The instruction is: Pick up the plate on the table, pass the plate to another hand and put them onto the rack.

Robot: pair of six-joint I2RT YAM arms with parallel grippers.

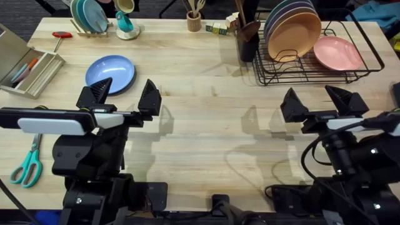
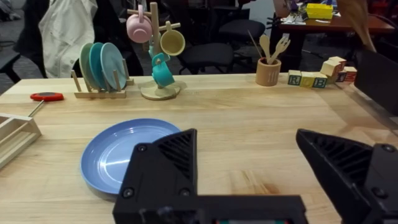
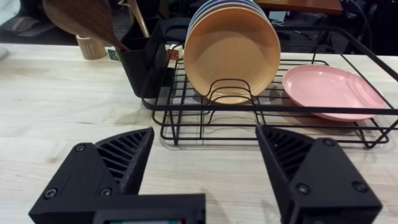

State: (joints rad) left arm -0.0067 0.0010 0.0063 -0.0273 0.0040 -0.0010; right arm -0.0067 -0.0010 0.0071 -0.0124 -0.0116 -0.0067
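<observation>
Both arms' dark bases sit closest, at the near edge of the light-wood table (image 1: 206, 125). Just past them the left gripper (image 1: 125, 95) hovers with fingers spread wide and empty; the right gripper (image 1: 315, 100) likewise, jaws wide, gripping nothing. Teal scissors (image 1: 26, 164) lie at the near left. Farther out, the blue plate (image 1: 110, 72) rests flat on the wood, just beyond the left gripper. At the far right stands the black wire rack (image 1: 312, 65), with a tan plate (image 1: 294, 34) upright in it and a pink plate (image 1: 337, 53) lying flat. Dark carpet and chairs lie behind the table.
</observation>
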